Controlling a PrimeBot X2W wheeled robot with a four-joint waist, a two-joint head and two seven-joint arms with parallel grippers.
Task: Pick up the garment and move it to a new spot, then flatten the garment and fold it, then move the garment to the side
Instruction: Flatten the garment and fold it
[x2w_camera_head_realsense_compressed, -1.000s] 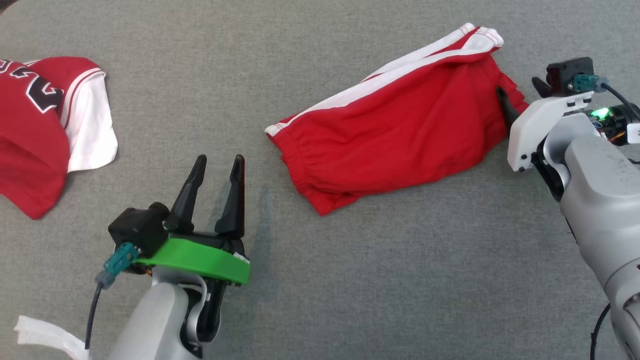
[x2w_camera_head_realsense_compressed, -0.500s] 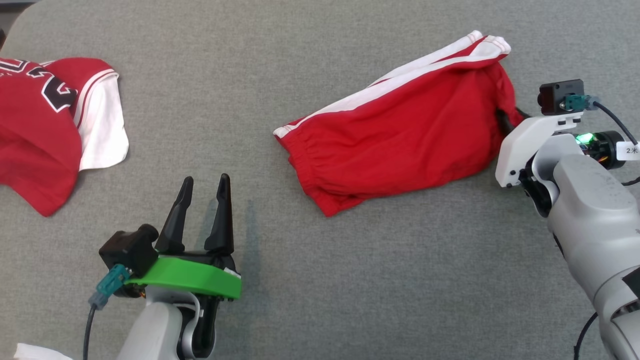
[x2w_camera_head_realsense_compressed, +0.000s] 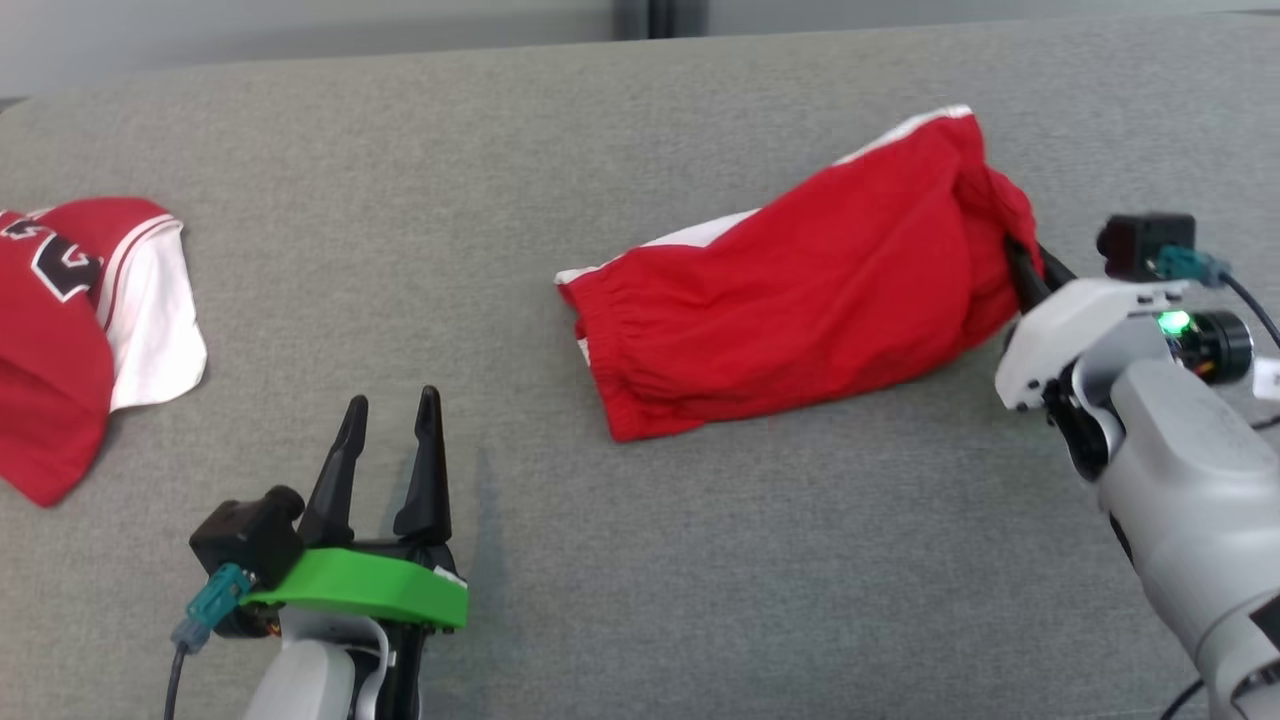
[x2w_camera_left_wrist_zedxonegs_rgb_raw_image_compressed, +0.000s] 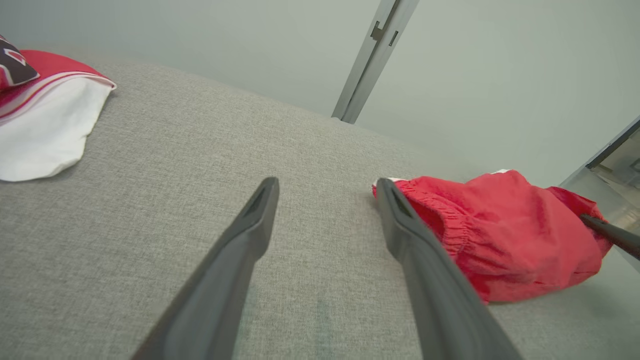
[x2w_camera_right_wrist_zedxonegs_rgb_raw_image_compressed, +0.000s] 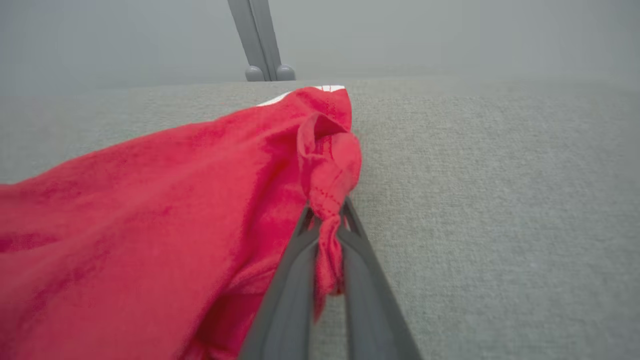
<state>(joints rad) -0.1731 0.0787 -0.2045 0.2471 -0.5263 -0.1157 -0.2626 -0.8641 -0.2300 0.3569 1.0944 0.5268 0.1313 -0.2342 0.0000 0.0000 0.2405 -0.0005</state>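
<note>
The right fingers (x2w_camera_right_wrist_zedxonegs_rgb_raw_image_compressed: 295, 280) clamp a bunched corner of the red shorts (x2w_camera_right_wrist_zedxonegs_rgb_raw_image_compressed: 150, 200), whose length runs leftward from their tips. The left fingers (x2w_camera_left_wrist_zedxonegs_rgb_raw_image_compressed: 237, 260), apart, sit off the far end.

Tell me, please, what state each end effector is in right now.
Left end effector: open, holding nothing.
Right end effector: closed on a bunched edge of the red shorts.
</note>
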